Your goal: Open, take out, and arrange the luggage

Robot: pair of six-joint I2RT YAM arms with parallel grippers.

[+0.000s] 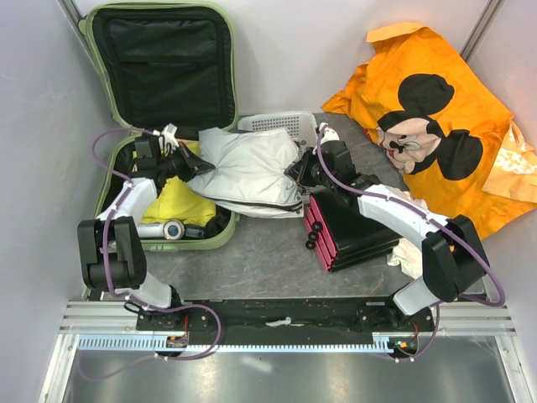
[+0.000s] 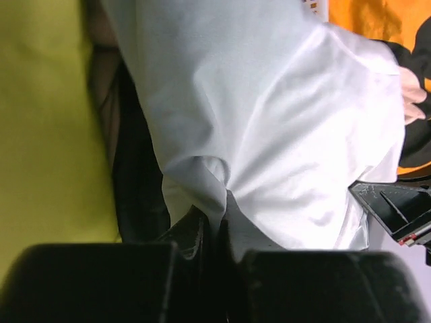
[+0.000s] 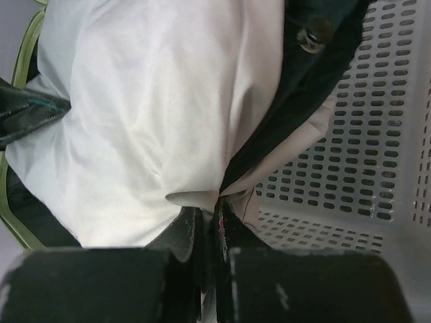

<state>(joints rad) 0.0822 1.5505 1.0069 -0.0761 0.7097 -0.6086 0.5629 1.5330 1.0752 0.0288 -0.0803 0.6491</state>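
Left gripper (image 2: 219, 232): in the left wrist view, black jaws at the bottom edge are drawn narrow and pinch a puckered fold of the white garment (image 2: 269, 121).
Right gripper (image 3: 215, 215): in the right wrist view, jaws are likewise narrow, nipping the garment's pale cloth together with a black edge of it.
Printing: the only marking that can be made out is a cartoon mouse face with round black ears on the orange cloth (image 1: 436, 109), upper right of the top view.
Left arm: the base is at lower left and the elbow is folded at the left edge. The white forearm rises to the upper right over the luggage (image 1: 214, 239), with the gripper left of centre.
Right arm: the base is at lower right and the elbow is near the right edge. The white forearm runs up and left over the black box with pink drawers (image 1: 352, 231), with the gripper at centre.
Luggage: pale green, open, upper left of the top view. Its black-lined lid stands against the back wall and its lower half lies flat on the table (image 1: 268, 260).
Inside the luggage: a yellow cloth (image 1: 180, 201) and a white round-ended object (image 1: 168, 228).
White garment: held between the two grippers, it is draped across the luggage's right rim, with its right end by the white mesh basket (image 1: 281, 124).
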